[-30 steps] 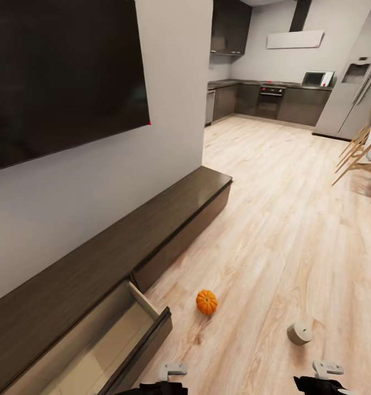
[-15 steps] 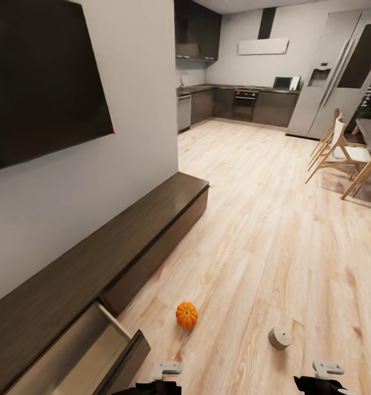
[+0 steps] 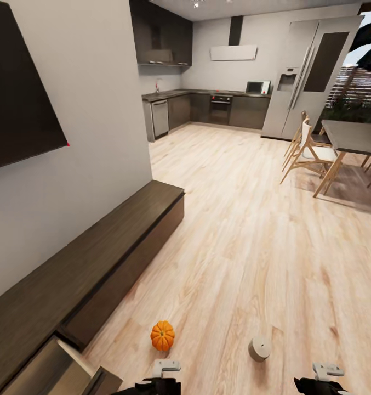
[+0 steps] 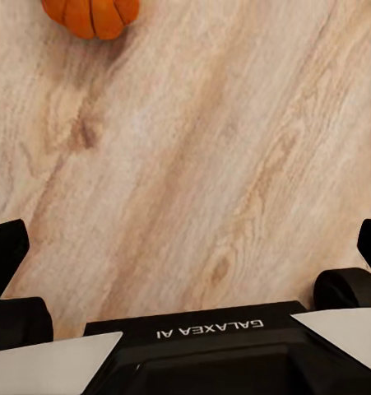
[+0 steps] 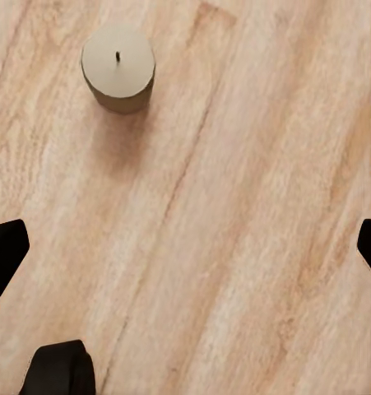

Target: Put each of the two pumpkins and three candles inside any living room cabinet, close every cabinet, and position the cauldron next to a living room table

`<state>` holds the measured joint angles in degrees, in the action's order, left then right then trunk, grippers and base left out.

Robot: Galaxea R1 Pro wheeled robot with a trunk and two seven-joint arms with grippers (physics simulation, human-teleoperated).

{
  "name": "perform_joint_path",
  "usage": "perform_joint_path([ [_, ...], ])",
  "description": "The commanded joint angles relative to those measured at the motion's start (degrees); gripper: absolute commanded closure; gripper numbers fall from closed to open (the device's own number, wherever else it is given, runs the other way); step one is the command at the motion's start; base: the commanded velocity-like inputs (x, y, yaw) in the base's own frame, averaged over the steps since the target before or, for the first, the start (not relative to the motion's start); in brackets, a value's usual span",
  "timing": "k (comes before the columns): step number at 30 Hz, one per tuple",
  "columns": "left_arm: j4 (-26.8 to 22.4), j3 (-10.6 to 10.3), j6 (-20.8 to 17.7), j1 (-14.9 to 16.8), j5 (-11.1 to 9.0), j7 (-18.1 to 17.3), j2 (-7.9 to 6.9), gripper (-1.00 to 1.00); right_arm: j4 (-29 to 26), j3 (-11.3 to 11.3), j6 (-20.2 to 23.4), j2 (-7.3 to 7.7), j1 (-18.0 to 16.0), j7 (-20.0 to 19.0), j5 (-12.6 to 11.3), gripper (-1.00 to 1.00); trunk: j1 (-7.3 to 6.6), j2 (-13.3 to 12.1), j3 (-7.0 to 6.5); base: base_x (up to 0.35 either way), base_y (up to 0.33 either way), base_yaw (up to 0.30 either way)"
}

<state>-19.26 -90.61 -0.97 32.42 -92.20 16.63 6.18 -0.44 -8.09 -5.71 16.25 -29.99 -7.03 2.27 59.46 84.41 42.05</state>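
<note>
Camera panned right versus earlier frames: TV and open drawer (image 3: 59, 373) slid toward left edge, dining surface (image 3: 354, 137) and chairs (image 3: 306, 151) now in view. Pumpkin (image 3: 162, 336) on wood floor (image 3: 251, 230), just beside cabinet (image 3: 86, 274) front, near drawer corner; also in left wrist view (image 4: 91, 15). Candle (image 3: 259, 348) upright on floor, well apart from pumpkin; also in right wrist view (image 5: 118, 67). Left pincer (image 4: 185, 247) fingers wide apart, empty; right pincer (image 5: 185, 247) likewise spread, empty. Kitchen units, fridge (image 3: 308, 71) far back. Open floor between robot and both items.
</note>
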Motion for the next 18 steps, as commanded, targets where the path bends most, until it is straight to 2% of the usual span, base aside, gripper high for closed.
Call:
perform_joint_path([
  [1, 0.0, 0.0, 0.0, 0.0, 0.0, 0.0, 0.00, -1.00, 0.0, 0.0, 0.0, 0.00, 0.0, 0.0, 0.0, -1.00, 0.00, 0.0, -0.08, 0.253, -0.194, -0.209],
  [9, 0.0, 0.0, 0.0, 0.0, 0.0, 0.0, -0.02, -1.00, 0.0, 0.0, 0.0, -0.14, 0.0, 0.0, 0.0, -1.00, 0.00, 0.0, -0.67, 0.254, -0.186, -0.209],
  [18, 0.0, 0.0, 0.0, 0.0, 0.0, 0.0, -0.02, -1.00, 0.0, 0.0, -0.1, -0.33, 0.0, 0.0, 0.0, -1.00, 0.00, 0.0, -1.33, 0.025, -0.019, -0.209],
])
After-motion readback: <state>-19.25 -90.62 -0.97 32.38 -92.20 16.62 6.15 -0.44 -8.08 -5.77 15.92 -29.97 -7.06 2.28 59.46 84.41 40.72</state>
